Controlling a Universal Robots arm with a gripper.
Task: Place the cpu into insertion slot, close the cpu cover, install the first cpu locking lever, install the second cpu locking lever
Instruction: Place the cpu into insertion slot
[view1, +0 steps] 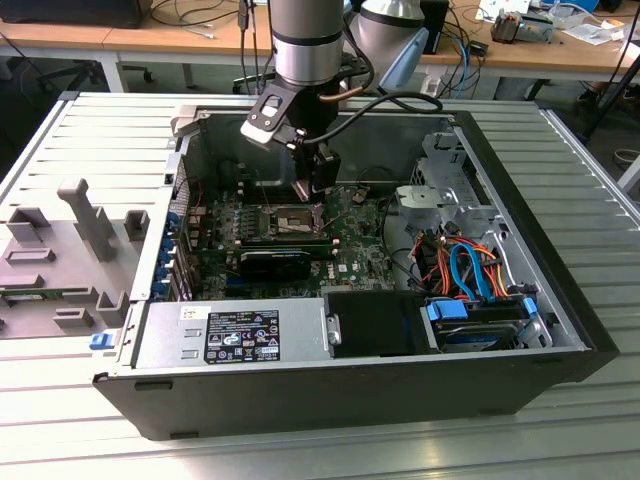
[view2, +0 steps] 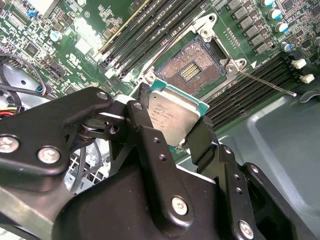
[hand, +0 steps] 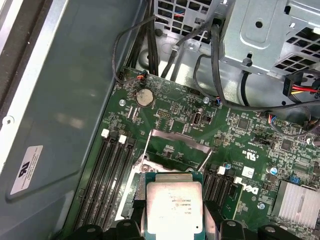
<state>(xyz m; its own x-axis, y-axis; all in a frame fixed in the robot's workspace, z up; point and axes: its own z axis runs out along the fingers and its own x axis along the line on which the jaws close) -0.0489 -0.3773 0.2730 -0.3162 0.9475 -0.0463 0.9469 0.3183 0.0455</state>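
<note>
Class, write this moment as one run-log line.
gripper: shut on chip | chip: held over socket, not seated | socket: empty, pins exposed

The gripper (view2: 174, 131) has matt black fingers (view2: 150, 142); the cpu (view2: 172, 114) between them has a smooth, silvery metal top. Just beyond, the slot (view2: 192, 67) has a shiny bare-metal frame.

A slatted metal table (view1: 50, 430) carries the open computer case (view1: 350, 395) and a grey fixture (view1: 60, 255).
</note>
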